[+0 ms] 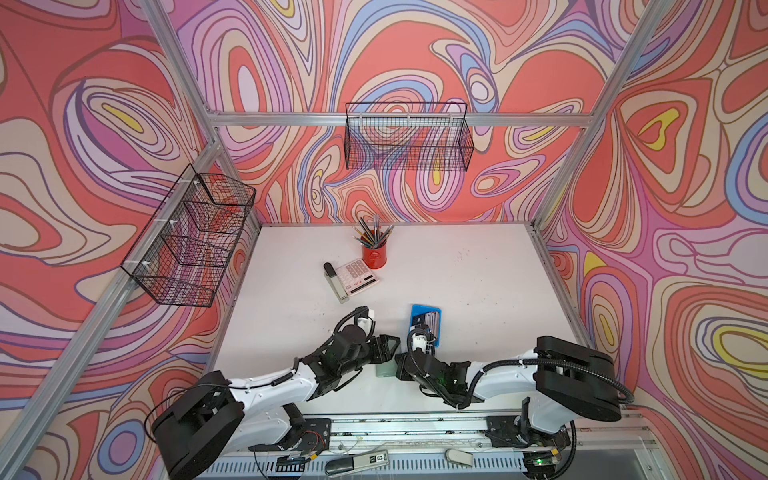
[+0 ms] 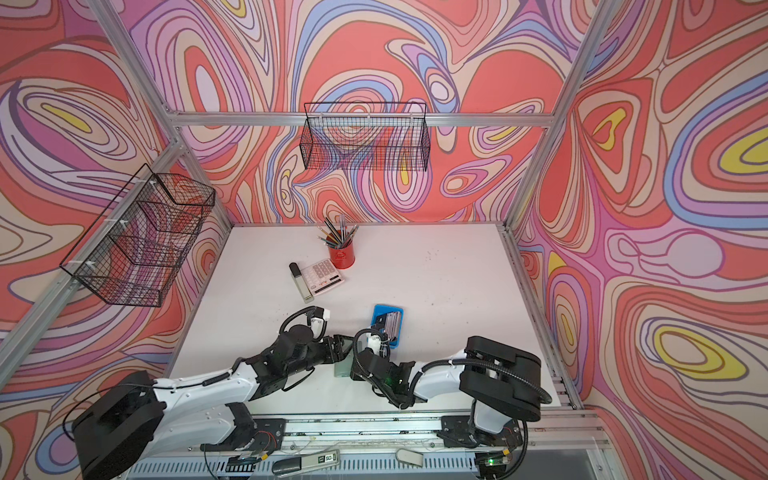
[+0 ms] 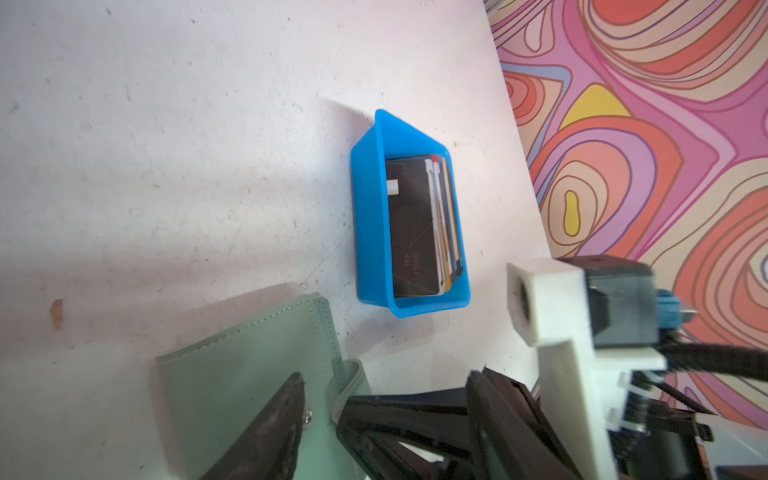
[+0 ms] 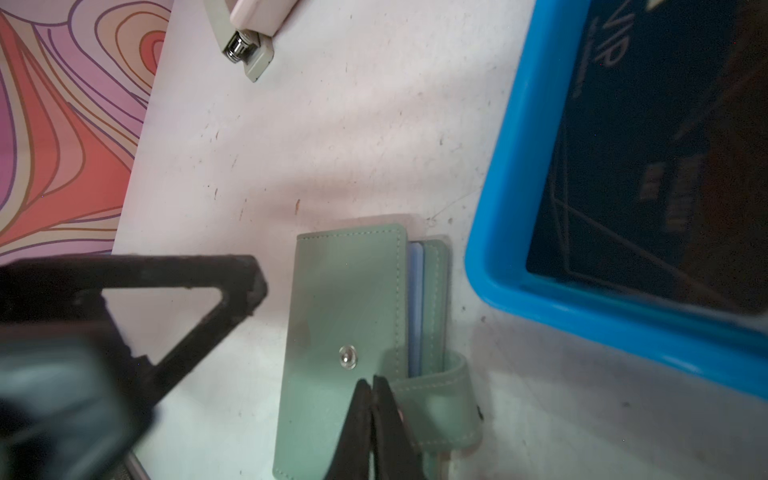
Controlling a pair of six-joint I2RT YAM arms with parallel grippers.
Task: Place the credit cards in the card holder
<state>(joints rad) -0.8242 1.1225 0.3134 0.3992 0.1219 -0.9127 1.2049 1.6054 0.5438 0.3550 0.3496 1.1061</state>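
i see none loaded: credit cards [image 3: 411,224] sit in the blue tray [image 3: 365,216] at one o'clock of the closed card holder [image 4: 345,291]; left tool [image 1: 387,345] open and empty, right tool [image 4: 374,388] pinched shut.

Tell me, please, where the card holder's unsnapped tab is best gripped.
Probably the tab at its free end, from above on the side facing the blue tray. Unsnapped, it curls up off the table beyond the open edge of the card holder, so jaws can close across the thin strap; the cover lies flat.

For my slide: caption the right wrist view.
Shut right hand over unsnapped sage-green leather-like card holder beside blue plastic tray.
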